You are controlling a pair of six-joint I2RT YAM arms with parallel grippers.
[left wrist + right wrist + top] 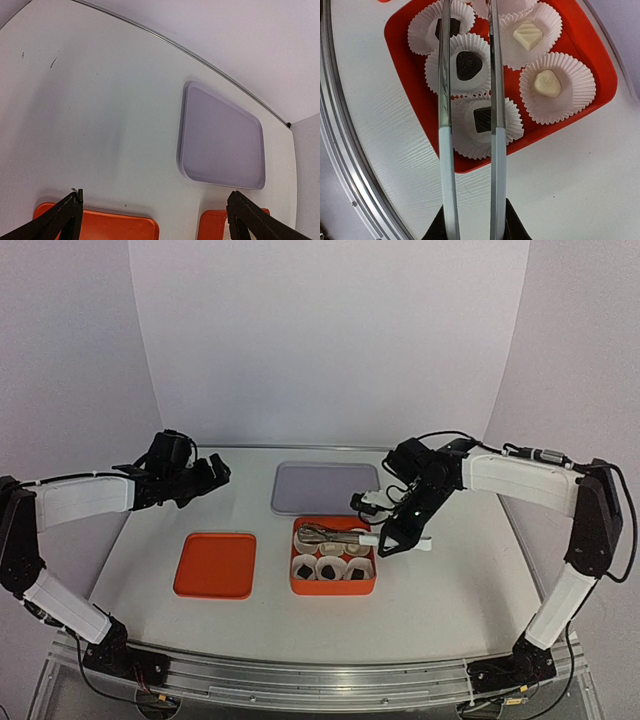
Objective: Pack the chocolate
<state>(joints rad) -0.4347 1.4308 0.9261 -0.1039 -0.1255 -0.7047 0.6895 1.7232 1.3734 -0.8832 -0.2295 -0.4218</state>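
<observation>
The right hand (472, 222) is clamped on tongs (497, 165), black fingers (515, 230) flanking the two blades, which run parallel with a gap and reach over the orange box (592, 60); this wrist view shows the chocolate (468, 64), each piece in a paper cup (565, 107) inside the box: three dark and two white in sight, one dark piece framed between the blades; the top view shows the arm bent down at the box's right edge; the left hand (154, 196) hangs above the tabletop (100, 100), fingers wide apart and empty, facing the tray (222, 135); the lid (115, 225) lies nearer its base.
</observation>
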